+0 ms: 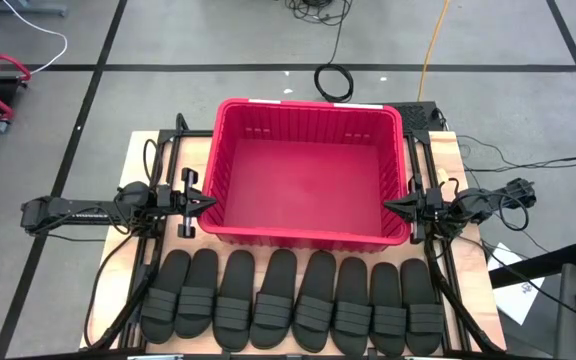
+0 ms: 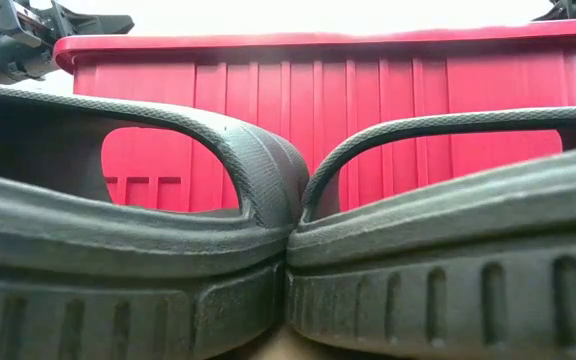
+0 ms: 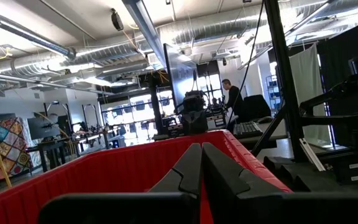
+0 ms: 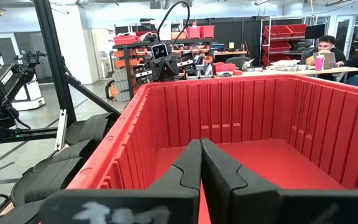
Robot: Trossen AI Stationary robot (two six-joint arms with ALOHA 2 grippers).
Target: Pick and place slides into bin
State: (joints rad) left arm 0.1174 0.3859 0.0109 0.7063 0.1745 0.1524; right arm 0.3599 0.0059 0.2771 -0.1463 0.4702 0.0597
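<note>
Several alike black slides lie side by side in a row on their soles along the table's near edge; two of them fill the low view. The red bin stands behind them at the table's middle, and nothing shows inside it. My left gripper is shut and empty at the bin's left rim, pointing toward the bin. My right gripper is shut and empty at the bin's right rim, pointing toward the bin. Each wrist view shows its own fingers closed together over the bin's rim.
The bin's thick rim stands well above the slides. Cables lie on the floor beyond the table's far edge. People sit at desks in the room behind. Bare table shows left and right of the bin.
</note>
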